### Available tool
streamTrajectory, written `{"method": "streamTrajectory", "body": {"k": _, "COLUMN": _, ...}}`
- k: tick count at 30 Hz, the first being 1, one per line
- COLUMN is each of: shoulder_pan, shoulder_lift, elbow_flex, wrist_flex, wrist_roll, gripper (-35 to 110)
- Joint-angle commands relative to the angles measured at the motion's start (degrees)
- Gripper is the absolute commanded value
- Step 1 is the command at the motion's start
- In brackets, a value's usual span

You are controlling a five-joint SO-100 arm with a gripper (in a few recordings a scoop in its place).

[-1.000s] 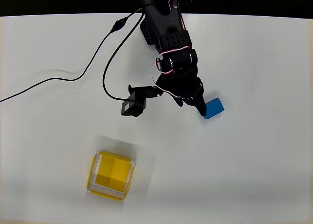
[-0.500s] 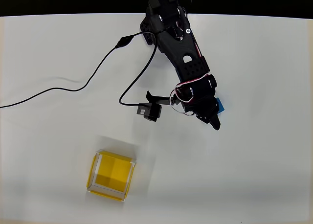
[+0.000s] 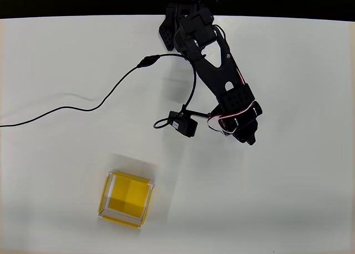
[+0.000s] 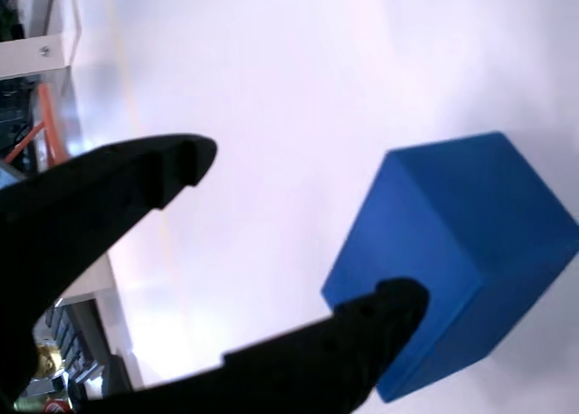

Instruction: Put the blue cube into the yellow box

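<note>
Box (image 3: 125, 198) sat at about 7 o'clock on the white table (image 3: 288, 198) in the overhead view, open side up, well apart from the arm. Arm (image 3: 213, 71) reached from 12 o'clock toward the middle right of that view, with its black head covering the spot where the cube lay.

Seen from the wrist, the gripper (image 4: 298, 224) stood wide, holding nothing: one finger (image 4: 136, 174) ended at 10 o'clock, the other finger (image 4: 380, 315) at 5 o'clock. Cube (image 4: 461, 251) rested on the table at about 3 o'clock, with the lower fingertip overlapping its near bottom corner; whether the two touched could not be told. Most of the block lay to the right of the gap between the jaws, not inside it, and a corner edge faced the gripper. By my judgement, the gripper needed to shift toward 3 o'clock before a close would catch the cube squarely.
</note>
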Motion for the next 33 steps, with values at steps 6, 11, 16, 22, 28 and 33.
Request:
{"method": "streamTrajectory", "body": {"k": 6, "shoulder_pan": -2.81, "shoulder_lift": -2.37, "elbow_flex": -6.94, "wrist_flex": 1.67, "wrist_roll": 1.41, "gripper": 39}}
{"method": "streamTrajectory", "body": {"k": 11, "shoulder_pan": -3.78, "shoulder_lift": -5.01, "elbow_flex": -8.61, "wrist_flex": 1.76, "wrist_roll": 2.37, "gripper": 37}}
{"method": "streamTrajectory", "body": {"k": 16, "shoulder_pan": -4.48, "shoulder_lift": -7.12, "elbow_flex": -9.05, "wrist_flex": 1.67, "wrist_roll": 3.87, "gripper": 37}}
{"method": "streamTrajectory", "body": {"k": 22, "shoulder_pan": -4.39, "shoulder_lift": -5.27, "elbow_flex": -7.38, "wrist_flex": 3.08, "wrist_roll": 5.71, "gripper": 37}}
{"method": "streamTrajectory", "body": {"k": 28, "shoulder_pan": -3.96, "shoulder_lift": -0.79, "elbow_flex": -6.15, "wrist_flex": 6.59, "wrist_roll": 7.21, "gripper": 38}}
{"method": "streamTrajectory", "body": {"k": 33, "shoulder_pan": -3.78, "shoulder_lift": 1.23, "elbow_flex": -7.73, "wrist_flex": 9.32, "wrist_roll": 7.47, "gripper": 38}}
